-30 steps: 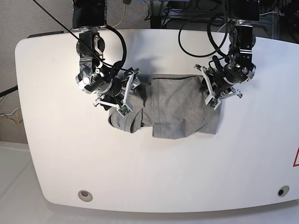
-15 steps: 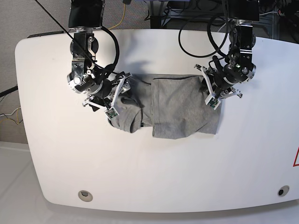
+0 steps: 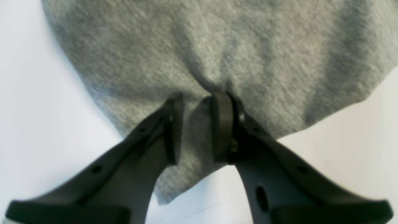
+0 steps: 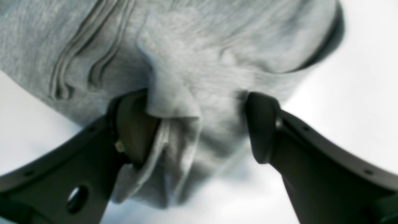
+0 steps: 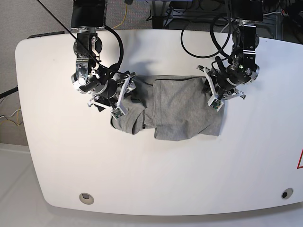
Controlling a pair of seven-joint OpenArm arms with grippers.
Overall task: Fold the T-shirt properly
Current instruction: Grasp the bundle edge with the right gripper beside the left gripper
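The heather-grey T-shirt (image 5: 182,111) lies partly folded in the middle of the white table (image 5: 142,170), with its left end bunched; no lettering or tag shows. My left gripper (image 5: 213,93) is at the shirt's right edge. In the left wrist view it (image 3: 197,99) is part open, with cloth of the T-shirt (image 3: 217,46) showing between the fingers. My right gripper (image 5: 121,97) is at the bunched left end. In the right wrist view it (image 4: 196,99) is open, with a rumpled hem fold of the T-shirt (image 4: 186,62) between the fingers and resting against one finger (image 4: 133,124).
Black cables (image 5: 199,28) hang behind both arms at the table's far edge. Two round holes sit near the front edge, one at the left (image 5: 85,197) and one at the right (image 5: 285,193). The floor lies past the left edge.
My right gripper swung left and then came a little way back right, rumpling the shirt's left end. My left gripper and the shirt's right side have not moved.
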